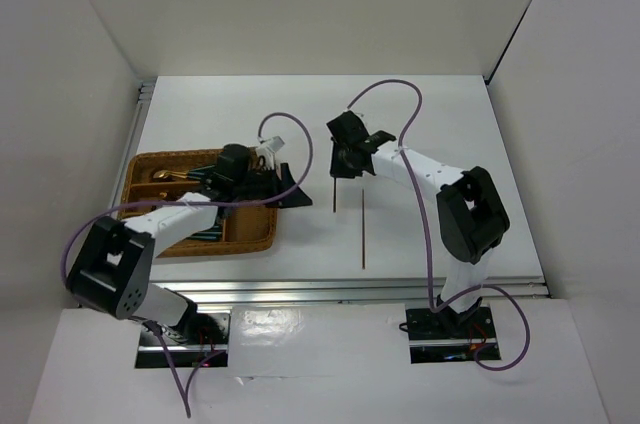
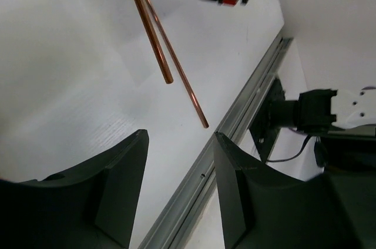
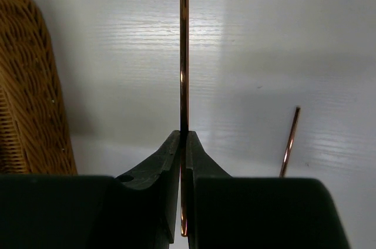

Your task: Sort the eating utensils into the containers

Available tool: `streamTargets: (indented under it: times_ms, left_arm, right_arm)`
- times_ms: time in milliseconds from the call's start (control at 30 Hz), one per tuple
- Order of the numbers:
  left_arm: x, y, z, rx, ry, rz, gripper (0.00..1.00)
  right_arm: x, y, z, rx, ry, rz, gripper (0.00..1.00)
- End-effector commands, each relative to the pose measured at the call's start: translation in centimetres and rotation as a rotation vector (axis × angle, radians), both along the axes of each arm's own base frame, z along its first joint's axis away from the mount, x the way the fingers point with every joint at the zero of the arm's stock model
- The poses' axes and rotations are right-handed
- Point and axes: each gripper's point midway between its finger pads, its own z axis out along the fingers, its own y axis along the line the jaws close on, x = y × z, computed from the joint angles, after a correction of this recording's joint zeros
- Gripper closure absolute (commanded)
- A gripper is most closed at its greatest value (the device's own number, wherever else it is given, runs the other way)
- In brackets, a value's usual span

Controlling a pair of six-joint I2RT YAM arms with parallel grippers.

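Note:
My right gripper (image 1: 340, 160) is shut on a thin reddish-brown chopstick (image 1: 333, 192) that hangs lifted over the table's middle; in the right wrist view the chopstick (image 3: 184, 55) runs straight out from between the closed jaws (image 3: 184, 134). Another chopstick (image 1: 363, 230) lies flat on the table just right of it (image 3: 289, 143). The brown wicker tray (image 1: 137, 176) sits at the left and holds gold-headed, teal-handled utensils (image 1: 172, 176). My left gripper (image 1: 295, 190) is open and empty at the tray's right edge, facing both chopsticks (image 2: 151, 32).
A metal rail (image 2: 235, 125) runs along the table's near edge (image 1: 380, 289). White walls enclose the table on three sides. The wicker tray's rim (image 3: 29, 84) lies left of the held chopstick.

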Motion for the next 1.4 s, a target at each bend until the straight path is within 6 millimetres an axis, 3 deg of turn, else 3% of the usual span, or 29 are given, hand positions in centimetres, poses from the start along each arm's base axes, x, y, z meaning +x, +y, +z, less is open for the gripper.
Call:
streamTargets:
  times_ms: [0,300,467,600,767,933,1067,1133,1300,1367]
  left_arm:
    - [0.4,-2.8,-0.6,-0.023,-0.041,-0.044,0.39]
    - [1.9,-7.4,-3.2,0.004,-0.017,-0.057,0.41]
    - [3.4,-7.9,-2.2,-0.022,-0.056,-0.023,0.41]
    - [4.4,-7.9,-2.1,-0.037,-0.045,0.037,0.42]
    - [5.1,-7.5,-3.0,-0.027,-0.026,0.103,0.53]
    - [5.2,-7.8,-2.1,-0.057,-0.049,0.096,0.69]
    - [4.8,-7.7,-2.5,-0.063,-0.038,0.089,0.75]
    - [4.6,-7.5,-2.2,-0.068,-0.037,0.101,0.77]
    - [4.6,-5.4,-3.7,-0.061,0.015,0.163,0.79]
    - [4.6,-4.8,-3.2,-0.070,0.008,0.170,0.79]
  right_arm:
    - [1.5,1.6,4.3,0.088,-0.103,0.036,0.91]
    - [1.0,1.8,6.0,0.142,-0.129,0.037,0.93]
    - [0.5,1.7,5.8,0.149,-0.116,0.036,0.93]
    - [0.5,1.9,6.1,0.165,-0.127,0.042,0.93]
    - [0.2,2.2,6.3,0.182,-0.124,0.056,0.93]
    - [-0.1,2.2,6.2,0.187,-0.119,0.062,0.93]
    - [-0.1,2.2,6.2,0.187,-0.119,0.062,0.92]
    - [-0.3,2.0,6.3,0.187,-0.119,0.062,0.86]
    - [-0.5,1.6,7.0,0.197,-0.122,0.061,0.72]
    - [-0.3,1.2,7.6,0.198,-0.125,0.050,0.69]
